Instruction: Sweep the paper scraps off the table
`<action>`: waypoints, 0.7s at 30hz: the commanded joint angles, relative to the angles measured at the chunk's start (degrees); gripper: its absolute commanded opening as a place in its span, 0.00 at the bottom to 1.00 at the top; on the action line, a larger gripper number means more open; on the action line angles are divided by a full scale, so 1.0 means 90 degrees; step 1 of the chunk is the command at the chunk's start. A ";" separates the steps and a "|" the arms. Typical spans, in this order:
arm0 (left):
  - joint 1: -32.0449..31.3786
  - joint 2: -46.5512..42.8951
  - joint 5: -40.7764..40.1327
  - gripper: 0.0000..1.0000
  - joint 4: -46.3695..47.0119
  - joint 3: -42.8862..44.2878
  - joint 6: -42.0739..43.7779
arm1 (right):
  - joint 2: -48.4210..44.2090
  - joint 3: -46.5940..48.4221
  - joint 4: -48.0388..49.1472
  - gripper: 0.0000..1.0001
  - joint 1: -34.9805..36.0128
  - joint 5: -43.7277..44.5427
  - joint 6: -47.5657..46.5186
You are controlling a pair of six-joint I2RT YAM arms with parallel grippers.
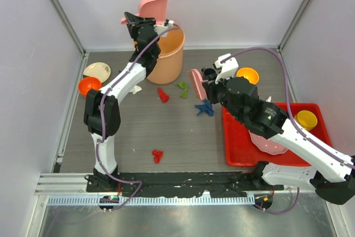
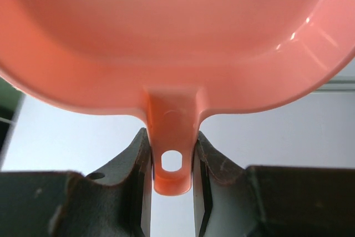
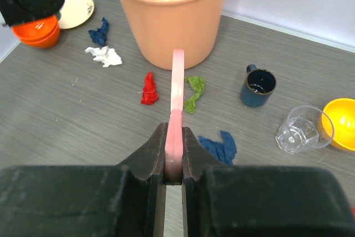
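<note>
Grey wood-grain tabletop (image 1: 183,137) lies bare across its middle and toward the near rail, and a red tray (image 1: 238,151) takes the right side. An orange bucket (image 1: 166,56) stands by the far wall. The left jaws pinch the handle of a pink dustpan (image 2: 172,37) raised over the bucket, well apart from the paper scraps (image 1: 162,95). The right jaws are pressed onto a pink brush (image 3: 177,98), with a blue scrap (image 3: 219,147) on the table far below it. Red and green scraps lie between brush and bucket, and 1 red scrap (image 1: 157,155) lies near the front rail.
</note>
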 commanded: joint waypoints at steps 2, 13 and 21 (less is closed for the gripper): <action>0.0159 -0.1070 -0.0255 0.00 -0.3584 0.1067 -0.3816 | 0.0048 -0.0178 0.1118 0.01 -0.0012 -0.1883 -0.0967; 0.2354 -0.3705 0.2749 0.00 -0.8325 -0.0204 -0.8530 | 0.2907 0.0738 0.2731 0.01 0.0213 -0.4484 -0.5333; 0.4580 -0.4801 0.3982 0.00 -0.8111 -0.2307 -0.8687 | 0.6042 0.3959 0.2537 0.01 0.0203 -0.4769 -0.7051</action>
